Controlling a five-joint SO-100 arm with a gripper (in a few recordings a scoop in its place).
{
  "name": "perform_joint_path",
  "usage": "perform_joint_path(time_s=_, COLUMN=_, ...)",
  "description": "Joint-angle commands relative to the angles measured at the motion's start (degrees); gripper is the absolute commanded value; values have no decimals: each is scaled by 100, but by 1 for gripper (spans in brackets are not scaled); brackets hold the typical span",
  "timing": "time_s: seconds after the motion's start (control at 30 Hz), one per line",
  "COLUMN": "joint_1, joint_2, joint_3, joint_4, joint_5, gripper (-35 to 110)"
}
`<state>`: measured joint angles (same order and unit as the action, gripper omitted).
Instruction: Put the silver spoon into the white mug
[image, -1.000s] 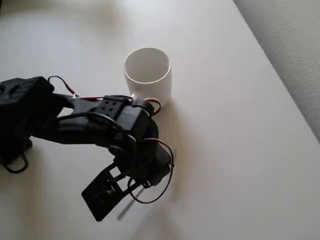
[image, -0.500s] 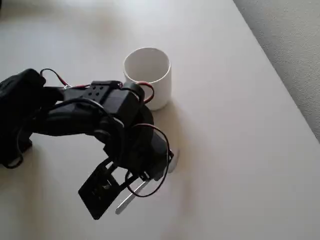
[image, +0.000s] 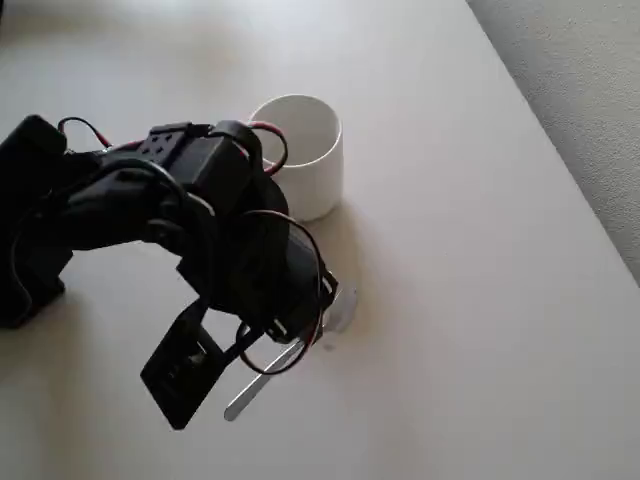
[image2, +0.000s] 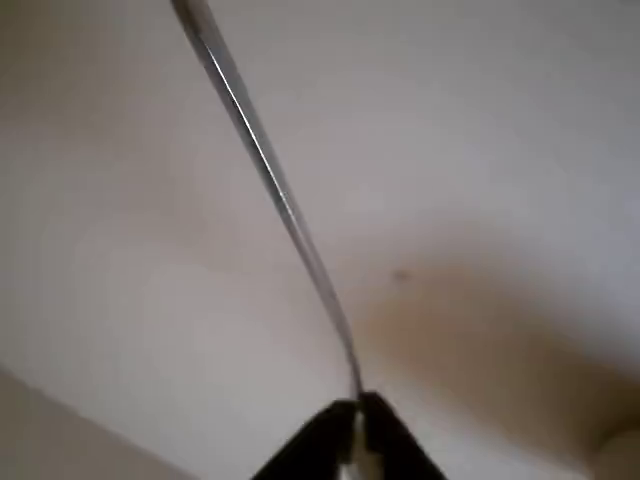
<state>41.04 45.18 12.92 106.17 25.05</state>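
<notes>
Two fingers: the gripper (image2: 358, 415) is pinching the silver spoon (image2: 270, 190) near the bowl end, tips pressed close together in the wrist view.
Spoon, long axis: running diagonally in the overhead view, handle tip (image: 240, 405) pointing lower left, bowl (image: 340, 308) peeking out at upper right of the arm.
Spoon, wrist view: slim handle stretching away from the fingertips toward the upper left edge.
Spoon, height: it is lifted clear of the table.
Gripper, overhead view: the gripper (image: 300, 335) is sitting under the black wrist body, largely hidden by it and by looping red and black wires.
White mug: the white mug (image: 305, 150) is standing upright, mouth open upward, just beyond the arm and partly overlapped by it on its left side; well clear of the spoon.
Open room: a wide bare stretch is lying to the right of the spoon and mug.
Table: the table (image: 470, 300) is pale and smooth, its right edge slanting down the picture.
Floor: grey textured carpet (image: 590, 90) is showing past that edge.
</notes>
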Motion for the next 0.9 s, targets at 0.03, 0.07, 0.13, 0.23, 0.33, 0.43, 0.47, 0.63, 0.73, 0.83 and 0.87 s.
perform_joint_path(time_s=0.03, joint_1=-264, joint_2=1310, joint_3=290, joint_4=18, joint_5=-105, gripper=-2)
perform_joint_path(time_s=0.07, joint_1=-316, joint_2=1450, joint_3=413, joint_4=18, joint_5=-114, gripper=-2)
perform_joint_path(time_s=0.13, joint_1=-439, joint_2=1723, joint_3=677, joint_4=18, joint_5=-132, gripper=-2)
perform_joint_path(time_s=0.23, joint_1=-650, joint_2=2109, joint_3=1020, joint_4=18, joint_5=-132, gripper=-2)
perform_joint_path(time_s=0.33, joint_1=-905, joint_2=2540, joint_3=1380, joint_4=18, joint_5=-132, gripper=-2)
perform_joint_path(time_s=0.43, joint_1=-1222, joint_2=3023, joint_3=1793, joint_4=18, joint_5=-123, gripper=-2)
perform_joint_path(time_s=0.47, joint_1=-1327, joint_2=3146, joint_3=1890, joint_4=18, joint_5=-114, gripper=-2)
perform_joint_path(time_s=0.63, joint_1=-1802, joint_2=3718, joint_3=2355, joint_4=18, joint_5=-79, gripper=-2)
perform_joint_path(time_s=0.73, joint_1=-2109, joint_2=4034, joint_3=2654, joint_4=18, joint_5=-53, gripper=-2)
perform_joint_path(time_s=0.83, joint_1=-2417, joint_2=4307, joint_3=3006, joint_4=9, joint_5=-18, gripper=-2)
perform_joint_path(time_s=0.87, joint_1=-2514, joint_2=4377, joint_3=3120, joint_4=9, joint_5=-9, gripper=-2)
